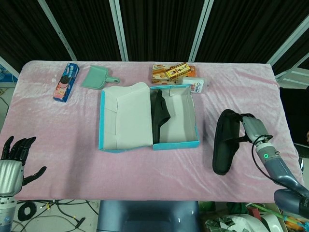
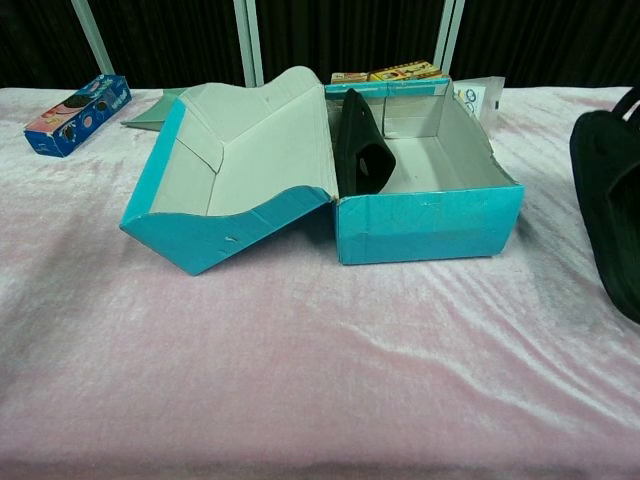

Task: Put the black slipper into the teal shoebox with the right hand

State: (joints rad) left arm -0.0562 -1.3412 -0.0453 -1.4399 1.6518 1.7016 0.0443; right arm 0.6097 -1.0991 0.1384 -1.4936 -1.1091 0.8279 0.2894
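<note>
The teal shoebox stands open mid-table, lid folded out to the left, with one black slipper on edge against its left wall. A second black slipper hangs tilted above the cloth, to the right of the box. My right hand grips it by the strap end; the hand shows only in the head view. My left hand hovers off the table's near left corner, fingers spread, holding nothing.
Along the far edge lie a blue cookie box, a green dustpan, an orange snack box and a small white box. The pink cloth covers the whole table.
</note>
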